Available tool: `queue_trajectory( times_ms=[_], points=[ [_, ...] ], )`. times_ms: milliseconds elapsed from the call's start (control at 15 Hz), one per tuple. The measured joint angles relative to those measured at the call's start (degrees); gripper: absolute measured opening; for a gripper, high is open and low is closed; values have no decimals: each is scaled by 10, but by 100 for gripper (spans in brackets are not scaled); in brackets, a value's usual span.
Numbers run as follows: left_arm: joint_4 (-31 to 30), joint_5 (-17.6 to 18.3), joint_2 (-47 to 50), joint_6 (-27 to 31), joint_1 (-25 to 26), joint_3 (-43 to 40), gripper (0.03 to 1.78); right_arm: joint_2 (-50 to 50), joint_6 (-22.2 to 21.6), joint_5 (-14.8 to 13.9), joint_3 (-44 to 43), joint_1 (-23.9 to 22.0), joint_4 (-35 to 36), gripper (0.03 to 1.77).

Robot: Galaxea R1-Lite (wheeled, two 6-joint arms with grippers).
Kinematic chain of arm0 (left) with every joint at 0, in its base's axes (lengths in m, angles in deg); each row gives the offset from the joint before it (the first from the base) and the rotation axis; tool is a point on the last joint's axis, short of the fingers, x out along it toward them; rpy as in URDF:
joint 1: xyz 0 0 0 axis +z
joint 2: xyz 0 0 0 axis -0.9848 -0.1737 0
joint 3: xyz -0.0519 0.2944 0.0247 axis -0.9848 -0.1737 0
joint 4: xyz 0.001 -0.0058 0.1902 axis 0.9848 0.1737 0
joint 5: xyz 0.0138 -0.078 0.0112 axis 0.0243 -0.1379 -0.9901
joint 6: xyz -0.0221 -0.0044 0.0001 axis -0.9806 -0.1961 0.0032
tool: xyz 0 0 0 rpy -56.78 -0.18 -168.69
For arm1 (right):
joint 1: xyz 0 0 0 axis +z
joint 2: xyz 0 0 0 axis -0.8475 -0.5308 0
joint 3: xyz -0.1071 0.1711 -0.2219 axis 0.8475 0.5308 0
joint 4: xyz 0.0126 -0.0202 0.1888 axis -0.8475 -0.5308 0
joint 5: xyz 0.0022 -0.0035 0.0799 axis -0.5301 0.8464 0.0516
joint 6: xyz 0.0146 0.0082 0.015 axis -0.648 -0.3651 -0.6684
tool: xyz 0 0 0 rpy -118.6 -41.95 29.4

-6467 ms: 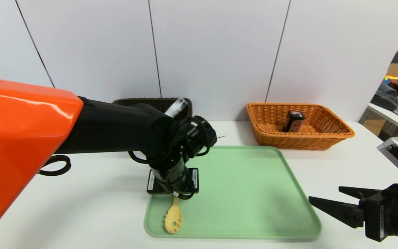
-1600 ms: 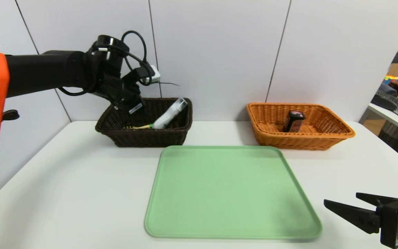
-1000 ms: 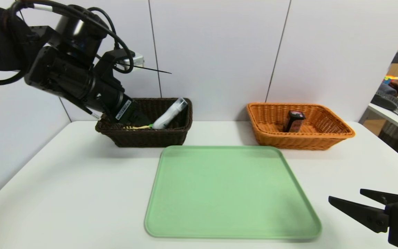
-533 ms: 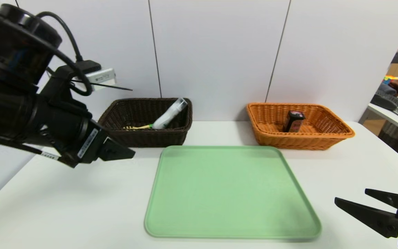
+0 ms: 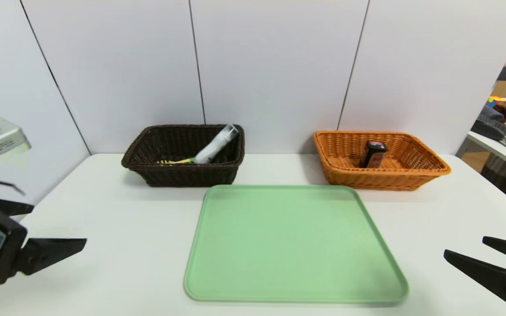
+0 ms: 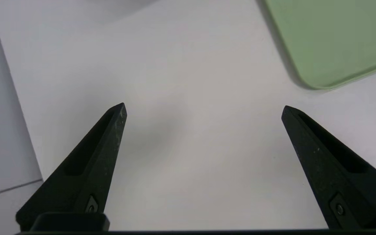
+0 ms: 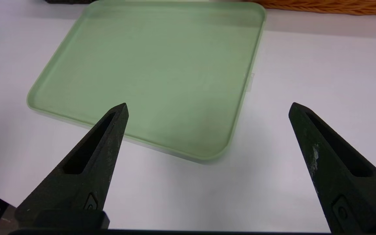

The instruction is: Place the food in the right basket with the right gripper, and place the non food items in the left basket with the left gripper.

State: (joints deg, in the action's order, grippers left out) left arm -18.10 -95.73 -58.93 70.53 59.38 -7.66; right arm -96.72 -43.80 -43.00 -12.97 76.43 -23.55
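White table [image 5: 117, 228] in front of pale wall panels, green tray [image 5: 294, 243] bare at its middle. I read the sort as done: carton [image 5: 372, 153] stands in the orange basket [image 5: 428, 169] by the far right edge; bottle [image 5: 216, 144] and slotted spoon [image 5: 175, 161] lie in the dark basket [image 5: 182, 175] at the far left. My left gripper [image 6: 202, 109] and right gripper [image 7: 207, 107] hover at the near corners, jaws spread, holding nothing. Nothing left to move.

Both baskets are rough woven wicker, the left basket [image 5: 182, 173] dark brown and the right basket [image 5: 380, 177] orange-tan. Ahead of the right gripper's [image 7: 207, 109] spread jaws, the green tray [image 7: 148, 65] looks like smooth, matt plastic. The white table [image 6: 188, 137] beneath the left gripper's [image 6: 202, 111] matt black fingers [image 6: 109, 130] is smooth with a faint sheen.
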Motion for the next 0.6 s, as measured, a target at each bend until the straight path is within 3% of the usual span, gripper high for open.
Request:
queue_trajectory(
  times_ms=[267, 600],
  points=[
    [-7, -2, 111, -3, 83, -87, 169, 85, 24, -50, 2, -4, -70, 170],
    [-11, 20, 218, -2, 141, -143, 169, 208, 72, -56, 1, -86, -181, 170]
  ],
)
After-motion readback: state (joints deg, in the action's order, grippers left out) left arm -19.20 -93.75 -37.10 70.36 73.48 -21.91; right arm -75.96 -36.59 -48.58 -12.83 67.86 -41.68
